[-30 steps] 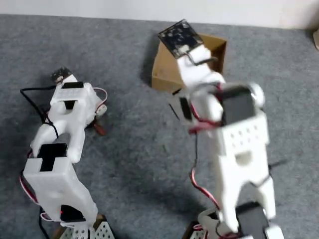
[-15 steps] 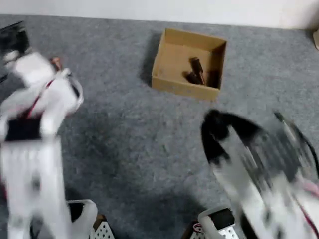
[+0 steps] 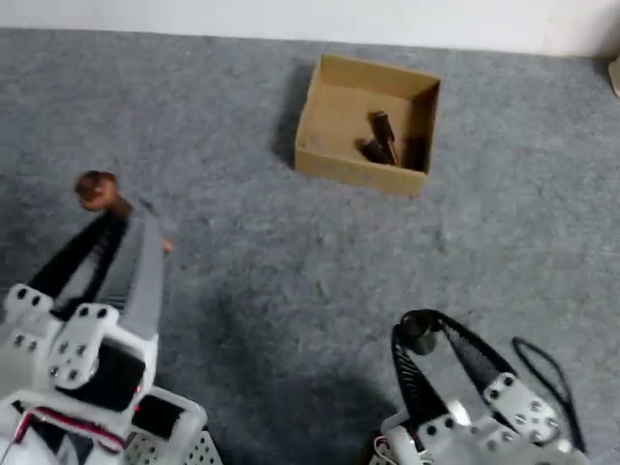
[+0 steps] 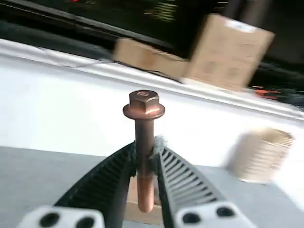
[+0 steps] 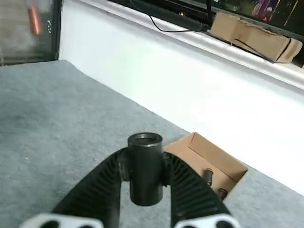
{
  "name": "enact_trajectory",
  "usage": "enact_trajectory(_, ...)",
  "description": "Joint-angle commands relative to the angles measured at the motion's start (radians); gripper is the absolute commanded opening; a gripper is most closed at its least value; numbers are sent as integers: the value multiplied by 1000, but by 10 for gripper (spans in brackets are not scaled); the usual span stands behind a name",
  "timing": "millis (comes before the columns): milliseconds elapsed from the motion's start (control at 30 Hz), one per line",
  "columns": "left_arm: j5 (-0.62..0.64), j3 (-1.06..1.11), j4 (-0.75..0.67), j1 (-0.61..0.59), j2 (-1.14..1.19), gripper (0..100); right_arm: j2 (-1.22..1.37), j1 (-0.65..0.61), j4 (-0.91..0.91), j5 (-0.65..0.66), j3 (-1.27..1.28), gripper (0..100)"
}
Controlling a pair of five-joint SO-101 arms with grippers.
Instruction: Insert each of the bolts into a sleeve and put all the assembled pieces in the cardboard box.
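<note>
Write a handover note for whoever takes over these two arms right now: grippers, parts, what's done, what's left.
Left gripper: shut on a copper bolt, head up, above the table.
Right gripper: shut on a black sleeve, upright, bore up.
Cardboard box: on the far side of the table, with dark pieces lying inside.
Done: those pieces are boxed.
Left: insert the bolt into the sleeve, then put that piece in the box.
</note>
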Motion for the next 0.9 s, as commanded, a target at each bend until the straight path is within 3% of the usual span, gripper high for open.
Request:
enact_trajectory(0,101,-30,-3,157,1,4,-61,-19,-79,-6,228,5)
enact_trajectory(133,195,-7,-12,288,1,4,-51,-27,-124,-5,199,5)
enact_trajectory(267,272,74,-92,338,-7,4,-53,-81,-128,-5,197,5)
enact_trajectory(533,353,262,-420,344,-8,4,-53,-107,-196,-5,199,5)
enact_trajectory(733,350,232,-431,572,-8,4,-53,-193,-209,-5,200,5)
enact_trajectory(867,350,239,-431,593,-8,4,-54,-200,-189,-5,200,5)
